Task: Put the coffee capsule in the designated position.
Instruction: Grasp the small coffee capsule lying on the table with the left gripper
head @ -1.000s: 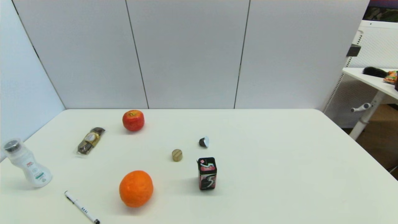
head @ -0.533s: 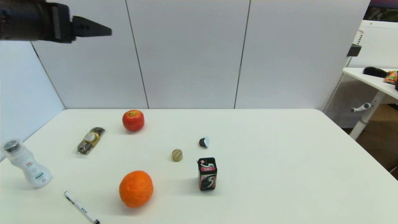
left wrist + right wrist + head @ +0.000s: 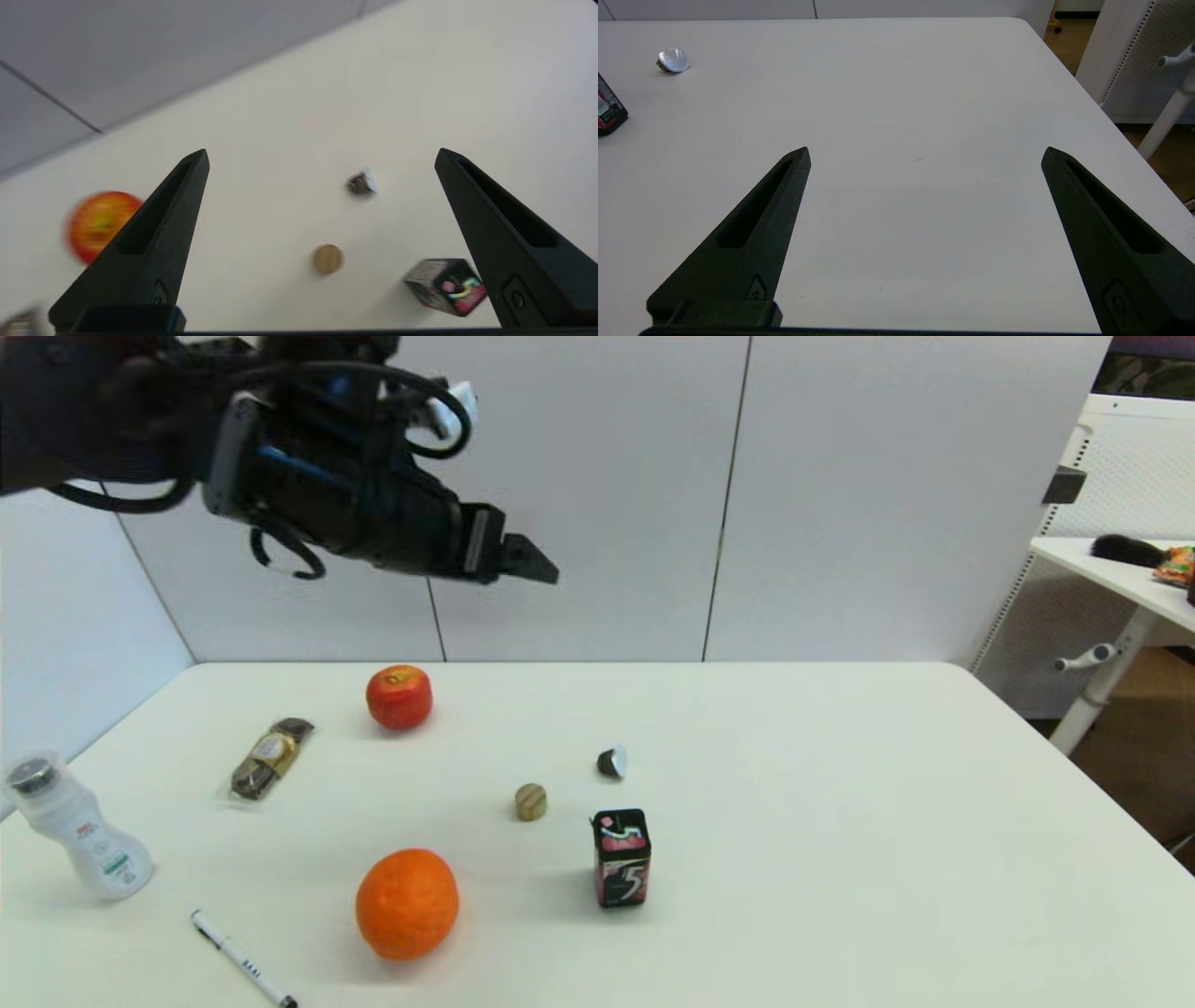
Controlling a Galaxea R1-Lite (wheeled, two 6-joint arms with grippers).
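Lots of bare white table [image 3: 840, 821] right of the clutter, out to its right edge. The tiny dark cone-shaped coffee capsule [image 3: 611, 762] lies on its side mid-table, foil face pointing right, just behind the black gum box [image 3: 622, 857]. Left gripper [image 3: 532, 565] hangs high above, fingers spread wide, holding nothing. Right gripper [image 3: 924, 154] sits low over the bare side, also wide apart.

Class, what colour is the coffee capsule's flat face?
Silvery-white foil, clearest in the right wrist view: coffee capsule.
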